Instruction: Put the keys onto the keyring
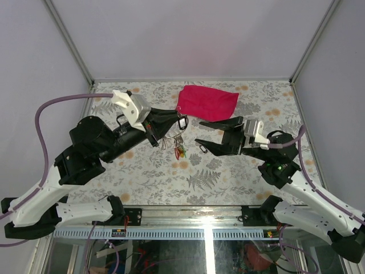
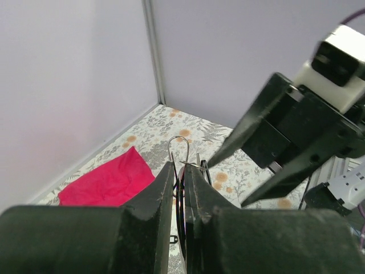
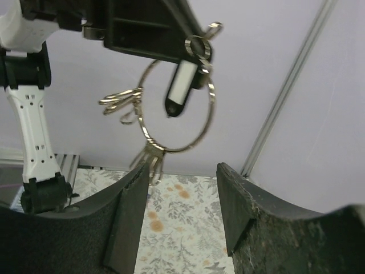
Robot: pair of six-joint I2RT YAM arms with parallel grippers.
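Observation:
My left gripper is shut on the thin silver keyring and holds it up in the air. In the left wrist view the wire loop sticks out past the fingertips. Several keys hang from the ring, with coloured tags below and a black tag near the top. One small black-tagged key lies on the table. My right gripper is open, with nothing between its fingers. It points at the ring from the right, just short of it.
A crumpled red cloth lies at the back of the flower-patterned table. White walls with metal corner posts close in the back and both sides.

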